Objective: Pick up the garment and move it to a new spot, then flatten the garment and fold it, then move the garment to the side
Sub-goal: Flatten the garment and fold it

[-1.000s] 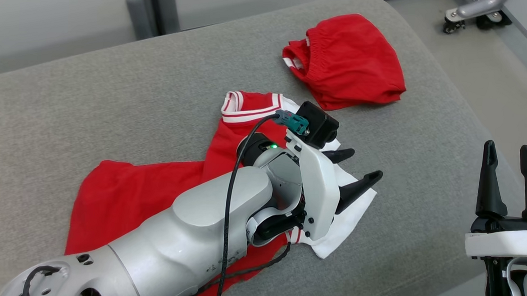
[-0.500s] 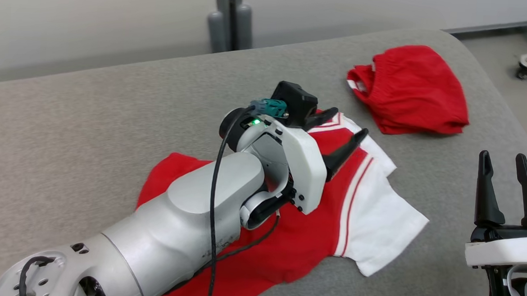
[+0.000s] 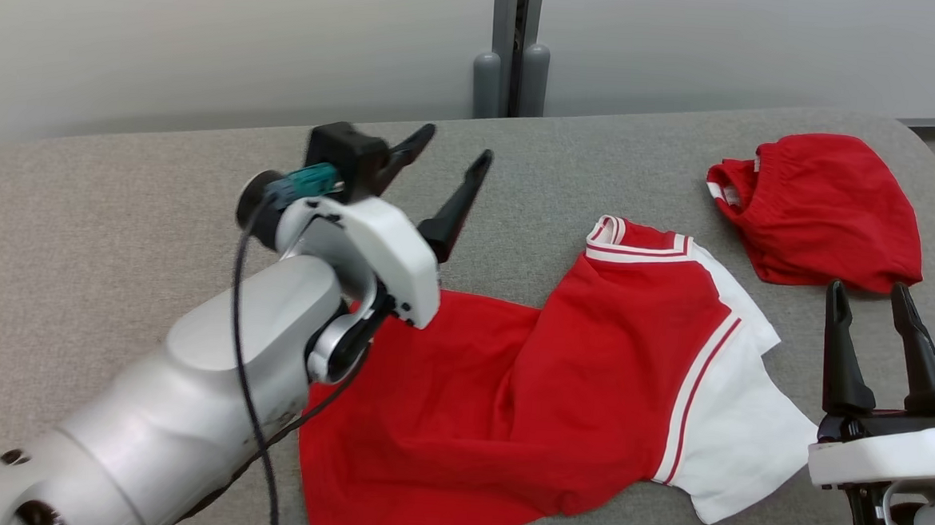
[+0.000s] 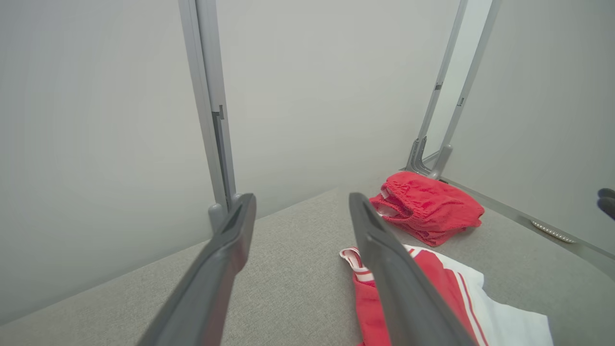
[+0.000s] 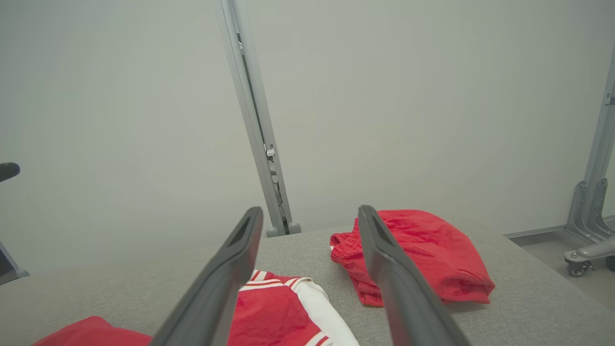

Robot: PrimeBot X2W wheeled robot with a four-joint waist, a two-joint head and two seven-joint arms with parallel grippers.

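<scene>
On grey padded surface (image 3: 102,211), item: garment (image 3: 590,365), rumpled, lying between my left gripper (image 3: 455,145) and right gripper (image 3: 869,287), both spread wide and empty; flattening stage, I judge; next needs hem corners pinched.

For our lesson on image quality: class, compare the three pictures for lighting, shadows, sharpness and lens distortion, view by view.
Head view: soft, even light, no glare, only faint shadows at the edge of the shirt, cloth sharp. Left wrist view: the near jaws are blurred, the shorts sharper; the wall posts lean apart. Right wrist view: jaws likewise blurred, tilted post.
</scene>
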